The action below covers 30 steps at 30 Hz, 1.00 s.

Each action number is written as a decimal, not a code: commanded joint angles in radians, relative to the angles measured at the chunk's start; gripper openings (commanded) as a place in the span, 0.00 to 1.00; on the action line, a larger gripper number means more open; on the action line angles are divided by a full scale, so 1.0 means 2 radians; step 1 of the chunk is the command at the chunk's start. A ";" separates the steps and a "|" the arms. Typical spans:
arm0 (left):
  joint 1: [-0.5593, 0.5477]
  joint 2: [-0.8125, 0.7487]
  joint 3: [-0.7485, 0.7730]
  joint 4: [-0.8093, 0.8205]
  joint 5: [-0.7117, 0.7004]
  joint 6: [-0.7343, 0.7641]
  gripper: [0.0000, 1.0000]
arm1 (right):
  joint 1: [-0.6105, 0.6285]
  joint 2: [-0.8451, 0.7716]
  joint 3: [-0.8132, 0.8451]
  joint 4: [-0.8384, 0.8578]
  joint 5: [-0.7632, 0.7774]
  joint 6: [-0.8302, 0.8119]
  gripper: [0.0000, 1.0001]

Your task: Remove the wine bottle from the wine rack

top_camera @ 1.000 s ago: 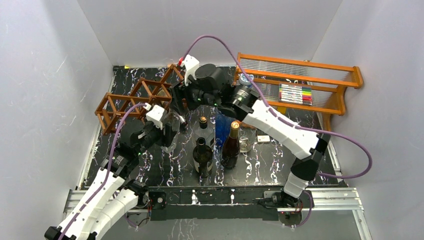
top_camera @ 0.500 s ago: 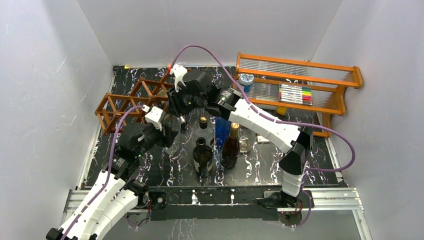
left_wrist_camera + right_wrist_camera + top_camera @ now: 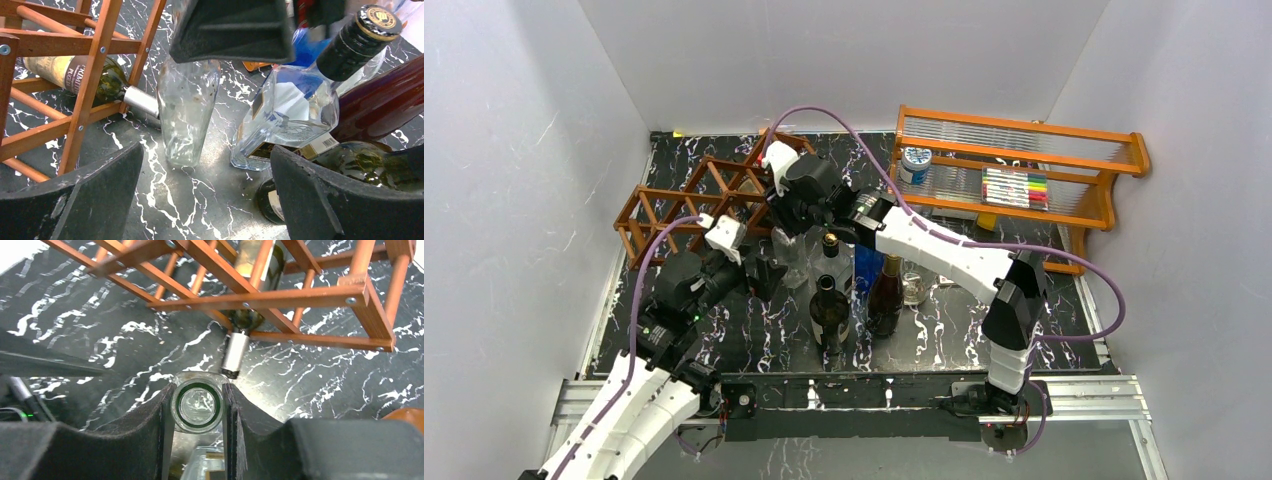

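Observation:
The dark reddish-brown wine rack [image 3: 694, 195] stands at the back left. A green wine bottle [image 3: 80, 75] with a pale label lies in one of its cells, silver-foiled neck [image 3: 235, 352] poking out toward the table's middle. Just in front of that neck a clear glass bottle [image 3: 789, 255] stands upright on the marble. My right gripper [image 3: 198, 395] is shut on the clear bottle's mouth [image 3: 197, 410] from above. Nearer and to the left of it, my left gripper [image 3: 205, 195] is wide open with only bare table between its fingers.
Right of the clear bottle stand a square clear bottle with a black cap [image 3: 830, 255], a dark green bottle [image 3: 829, 310], a brown bottle [image 3: 886, 290], a blue bottle [image 3: 864, 255] and a glass [image 3: 914, 288]. An orange shelf unit [image 3: 1024, 150] with markers fills the back right.
My left gripper has let go of the clear bottle, opened wide and stayed about where it was. My right gripper came down and left and shut on the bottle's mouth.

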 commanded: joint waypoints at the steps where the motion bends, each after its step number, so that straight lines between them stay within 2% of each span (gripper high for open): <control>1: -0.002 -0.017 0.020 -0.024 0.004 -0.007 0.98 | -0.001 -0.032 -0.022 0.086 0.039 -0.031 0.00; 7: -0.002 -0.031 0.035 -0.046 -0.004 -0.013 0.98 | -0.002 -0.034 -0.041 0.082 0.044 -0.031 0.02; 8: -0.002 -0.032 0.041 -0.052 -0.009 -0.015 0.98 | -0.002 -0.035 -0.044 0.081 0.044 -0.031 0.10; 14: -0.002 -0.015 0.084 -0.087 -0.025 -0.032 0.98 | -0.001 -0.036 -0.020 0.053 0.043 -0.021 0.71; 18: -0.002 0.008 0.130 -0.085 -0.039 -0.048 0.98 | -0.001 -0.028 0.066 -0.022 0.052 -0.008 0.95; 21: -0.002 0.049 0.196 -0.079 -0.049 -0.053 0.98 | -0.002 -0.025 0.146 -0.092 0.074 -0.009 0.98; 24: -0.002 0.112 0.285 -0.071 -0.082 -0.069 0.98 | -0.003 -0.038 0.211 -0.143 0.147 -0.019 0.98; 27: -0.002 0.181 0.384 -0.079 -0.146 -0.090 0.98 | -0.004 -0.084 0.222 -0.164 0.263 -0.039 0.98; 30: -0.002 0.245 0.480 -0.105 -0.196 -0.096 0.98 | -0.003 -0.145 0.191 -0.157 0.342 -0.063 0.98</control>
